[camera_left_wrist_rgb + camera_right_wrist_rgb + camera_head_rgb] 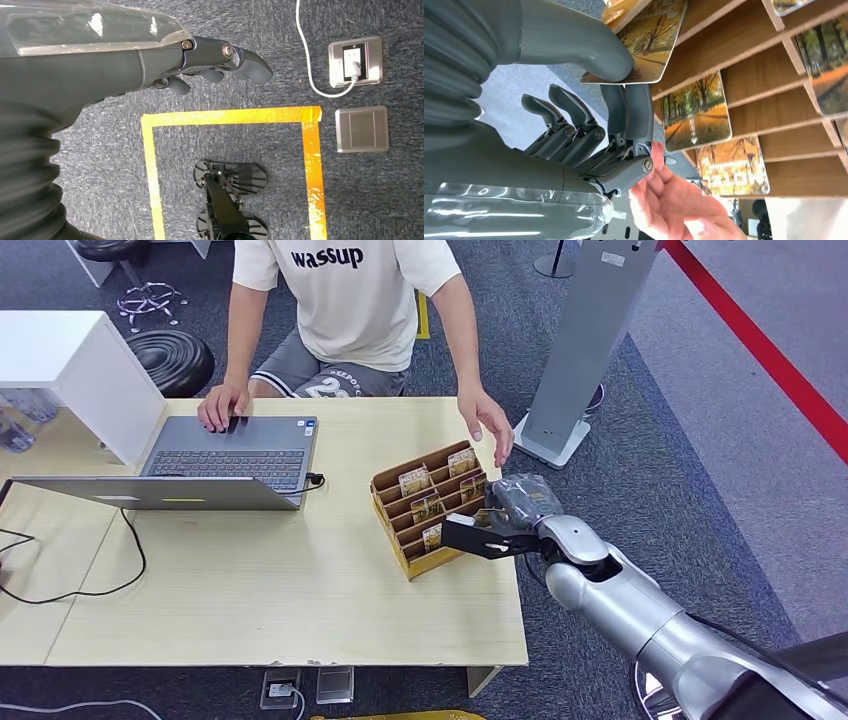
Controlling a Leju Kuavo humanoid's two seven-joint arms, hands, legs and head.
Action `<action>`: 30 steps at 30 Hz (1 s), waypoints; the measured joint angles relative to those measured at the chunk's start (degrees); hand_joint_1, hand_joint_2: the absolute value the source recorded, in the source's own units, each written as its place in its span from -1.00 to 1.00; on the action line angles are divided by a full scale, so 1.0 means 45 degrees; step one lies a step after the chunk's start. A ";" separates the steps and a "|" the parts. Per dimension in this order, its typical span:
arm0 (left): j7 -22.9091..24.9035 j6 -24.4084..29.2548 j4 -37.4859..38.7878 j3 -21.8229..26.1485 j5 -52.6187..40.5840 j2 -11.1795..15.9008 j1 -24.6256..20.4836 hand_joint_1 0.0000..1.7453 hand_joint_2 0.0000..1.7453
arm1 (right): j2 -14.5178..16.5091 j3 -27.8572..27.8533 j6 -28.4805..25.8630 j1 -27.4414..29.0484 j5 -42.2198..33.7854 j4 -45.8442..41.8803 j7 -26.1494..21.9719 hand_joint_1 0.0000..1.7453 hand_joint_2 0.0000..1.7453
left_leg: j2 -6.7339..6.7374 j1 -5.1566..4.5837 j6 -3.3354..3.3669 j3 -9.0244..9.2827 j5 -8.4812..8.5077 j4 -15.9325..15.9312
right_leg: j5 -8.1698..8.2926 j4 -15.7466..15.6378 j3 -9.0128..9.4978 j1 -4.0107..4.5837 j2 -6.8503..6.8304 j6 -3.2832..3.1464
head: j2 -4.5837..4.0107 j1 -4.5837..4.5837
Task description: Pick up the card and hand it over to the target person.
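Several cards sit in the slots of the wooden card rack (432, 508) on the table (280, 590), and the right hand (500, 525) is right at the rack's right side. From the right wrist view the thumb and a couple of fingers (631, 112) are pinching one card (649, 47), an autumn-tree picture, by its edge, with the other fingers curled back and apart from it. That card looks like it's still partly in its slot, up against the wooden divider, though I can't tell how far in. More cards (696, 112) sit in the slots just past the fingertips.

The person (350, 300) in the white shirt sits across the table; one of their hands (487, 420) hangs just beyond the rack, near the robot's hand, the other rests on the laptop (225, 455), well off to the side.

The left hand (215, 62) hangs over the carpet with nothing in it, fingers loosely curled but apart.
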 joint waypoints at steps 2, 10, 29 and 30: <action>0.0002 0.0002 0.0000 -0.0019 0.0034 0.0000 -0.0002 -1.00 1.00 | -0.0139 -0.0058 0.0074 -0.0092 -0.0068 -0.0416 0.0136 0.96 1.00 | 0.0002 -0.0003 0.0001 -0.0007 -0.0001 0.0005 | -0.0001 0.0006 -0.0007 -0.0003 0.0002 0.0001 | 0.0000 0.0000; -0.0002 0.0007 -0.0001 -0.0066 0.0133 -0.0008 -0.0006 -1.00 1.00 | -0.0563 -0.0193 0.0266 -0.0270 -0.0187 -0.1745 0.0581 0.96 1.00 | 0.0002 -0.0002 0.0001 0.0001 0.0010 -0.0013 | 0.0009 -0.0011 0.0002 -0.0001 0.0000 -0.0003 | 0.0000 0.0000; -0.0005 -0.0017 -0.0010 -0.0215 0.0218 -0.0090 -0.0005 -1.00 1.00 | -0.0542 -0.0212 0.0157 -0.0224 -0.0030 -0.3389 0.1018 0.96 1.00 | 0.0004 0.0002 -0.0001 0.0002 0.0000 -0.0004 | 0.0003 -0.0005 0.0004 0.0001 0.0004 0.0002 | 0.0000 0.0000; -0.0010 -0.0023 -0.0010 -0.0224 0.0231 -0.0092 -0.0005 -1.00 1.00 | -0.0503 -0.0223 0.0104 -0.0218 0.0012 -0.3376 0.1005 0.96 1.00 | 0.0005 0.0002 0.0000 0.0004 0.0001 -0.0006 | 0.0004 -0.0007 0.0007 0.0001 0.0005 0.0002 | 0.0000 0.0000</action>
